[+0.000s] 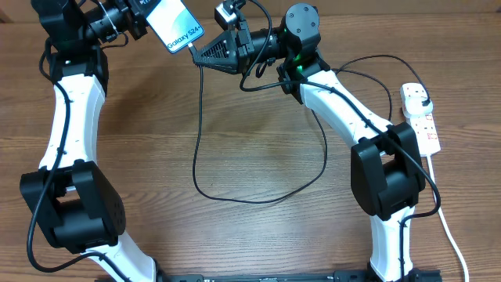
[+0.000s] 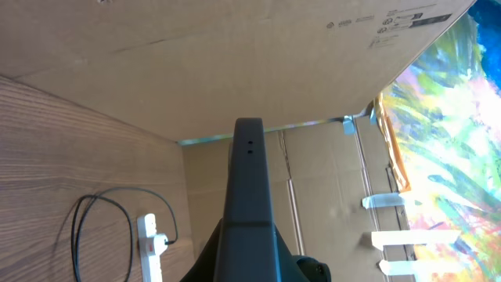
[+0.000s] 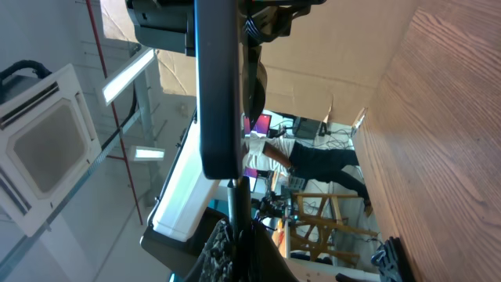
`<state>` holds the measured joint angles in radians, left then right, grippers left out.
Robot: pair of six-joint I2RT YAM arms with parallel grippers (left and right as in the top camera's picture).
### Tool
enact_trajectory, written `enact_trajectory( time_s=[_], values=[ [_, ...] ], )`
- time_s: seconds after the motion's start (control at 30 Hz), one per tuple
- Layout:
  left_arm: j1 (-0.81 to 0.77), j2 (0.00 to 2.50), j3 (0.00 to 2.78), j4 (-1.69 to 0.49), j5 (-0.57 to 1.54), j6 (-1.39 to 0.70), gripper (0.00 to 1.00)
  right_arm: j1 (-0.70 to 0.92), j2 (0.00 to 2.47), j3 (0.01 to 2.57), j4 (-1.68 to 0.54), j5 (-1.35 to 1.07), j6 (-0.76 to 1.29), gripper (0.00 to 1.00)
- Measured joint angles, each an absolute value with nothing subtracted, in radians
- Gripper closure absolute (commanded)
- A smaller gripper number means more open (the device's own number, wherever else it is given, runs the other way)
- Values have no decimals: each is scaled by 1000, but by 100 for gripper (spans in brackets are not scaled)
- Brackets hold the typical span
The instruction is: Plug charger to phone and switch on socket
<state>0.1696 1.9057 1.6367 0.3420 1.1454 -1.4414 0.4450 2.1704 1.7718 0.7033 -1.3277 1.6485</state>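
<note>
Starting at the front edge of the table point(image 1: 258, 243), the two arm bases stand at the near left and near right. Both arms reach toward the back edge.

1. Mid-table: the charger point(image 1: 196, 149) lies as a slack black loop on the wood between the arms. One run rises from the loop to the right gripper. The other runs toward the right arm and is lost under it.
2. Right side: the socket point(image 1: 425, 125) lies flat near the right edge of the table, just beside the right arm. The white plug point(image 1: 420, 99) sits in its far end. A thick white cord point(image 1: 448, 227) leaves its near end and runs toward the front edge. The switch position cannot be read.
3. Back, centre: the right gripper point(image 1: 199, 52) points left with its jaws closed on the connector tip point(image 3: 232, 196). In the right wrist view the tip meets the lower edge of the phone. Whether it is fully seated cannot be told.
4. Back, left: the left gripper point(image 1: 149, 23) is clamped on the phone point(image 1: 178, 25) and holds it clear of the table, tilted. The lit screen with its "Galaxy S24" text faces up. The lower edge of the phone faces the right gripper.
5. Beyond the table: a cardboard wall point(image 2: 196, 63) fills the background of the left wrist view.
</note>
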Motion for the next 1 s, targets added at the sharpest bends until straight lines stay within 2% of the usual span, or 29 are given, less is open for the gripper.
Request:
enact_trajectory(
  time_s=[1.0],
  values=[
    [170,1906,1637,390,1182,-1433,95,447,2170,1772,703,-1347,1692,96]
  ],
)
